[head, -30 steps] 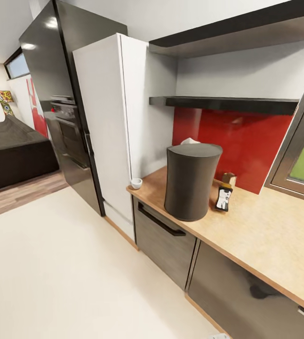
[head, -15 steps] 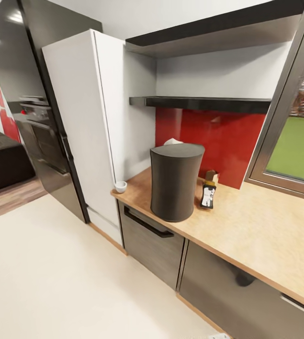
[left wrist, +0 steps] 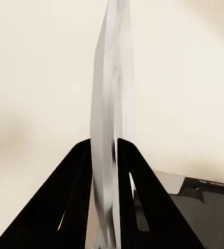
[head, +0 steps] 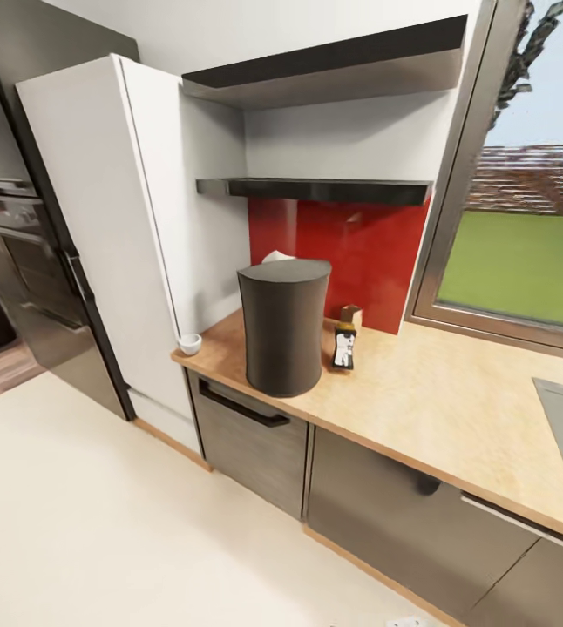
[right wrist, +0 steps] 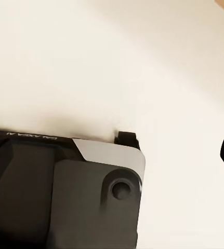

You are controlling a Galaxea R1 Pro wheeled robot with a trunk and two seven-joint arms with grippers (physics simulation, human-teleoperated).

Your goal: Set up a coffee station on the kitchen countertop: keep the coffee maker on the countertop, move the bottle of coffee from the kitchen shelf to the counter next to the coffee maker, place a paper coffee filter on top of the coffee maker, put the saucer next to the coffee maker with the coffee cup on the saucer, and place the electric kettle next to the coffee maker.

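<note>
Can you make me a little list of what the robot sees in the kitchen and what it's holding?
coffee maker: upright on the countertop, near its left end
paper coffee filter: white, peeking over the coffee maker's top
bottle of coffee: standing on the countertop, just right of the coffee maker
coffee cup: at the countertop's left corner
kitchen shelf: black board above the red wall panel
left tool: shut on a thin white saucer, seen edge-on
right tool: state cannot be told

The left gripper [left wrist: 104, 197] has two flat, matte black, wedge-shaped fingers [left wrist: 73, 202]. Against the cream floor [right wrist: 117, 62], the robot's base [right wrist: 65, 197] is dark grey with a lighter rounded panel, a round recessed fitting and small white lettering.
</note>
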